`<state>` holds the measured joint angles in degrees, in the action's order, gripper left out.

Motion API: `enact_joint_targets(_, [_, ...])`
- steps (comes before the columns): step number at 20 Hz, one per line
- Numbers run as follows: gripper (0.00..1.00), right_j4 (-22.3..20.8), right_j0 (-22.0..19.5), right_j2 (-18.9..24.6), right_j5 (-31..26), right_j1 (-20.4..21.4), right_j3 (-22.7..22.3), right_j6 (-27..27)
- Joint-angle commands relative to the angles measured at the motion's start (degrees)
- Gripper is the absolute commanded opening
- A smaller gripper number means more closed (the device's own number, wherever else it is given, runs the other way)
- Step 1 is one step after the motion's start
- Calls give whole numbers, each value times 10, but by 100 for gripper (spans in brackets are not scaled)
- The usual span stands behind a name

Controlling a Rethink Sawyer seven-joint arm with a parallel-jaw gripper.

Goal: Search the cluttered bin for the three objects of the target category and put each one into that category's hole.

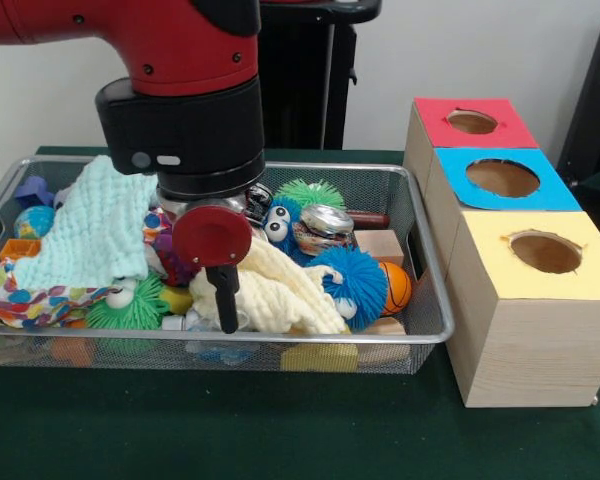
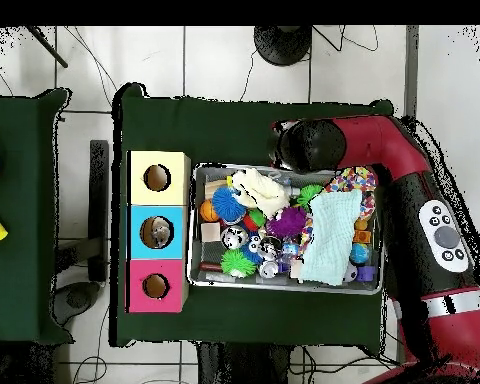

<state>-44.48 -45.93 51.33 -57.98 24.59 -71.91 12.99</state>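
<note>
Front and overhead views of a sorting workspace. The bin [image 1: 435,335], a wire-mesh basket, rests on the green tabletop [image 1: 230,430] and is filled nearly to its rim with toys and cloths. The red arm [image 1: 180,45] descends into the bin's middle; its end effector [image 1: 223,290] sits low among the clutter against a cream cloth [image 1: 280,295], and whether it is released or clenched cannot be told. A pale mint cloth [image 1: 85,230] covers the bin's left part in the front view, draped over a patterned cloth [image 1: 20,300]. Right of the arm lie a silver can [image 1: 325,225], a blue spiky ball [image 1: 355,280], a green spiky ball [image 1: 310,192] and an orange ball [image 1: 395,287].

A clear plastic bottle can be made out in the bin in the front view, partly hidden.

Three wooden boxes stand in a row just beside the bin's right wall: red box [image 1: 475,125], blue box [image 1: 505,180], yellow box [image 1: 545,255], each with a round hole on top. In the overhead view something sits inside the blue box's hole, too small to identify. Open tabletop remains along the bin's near edge.
</note>
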Motion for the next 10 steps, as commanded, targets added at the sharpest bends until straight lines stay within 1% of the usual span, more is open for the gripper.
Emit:
enact_joint_targets(1, [100,-8,1,-53,-50,-26,34,-57])
enact_joint_targets(10, [100,0,11,-70,-64,-28,39,-42])
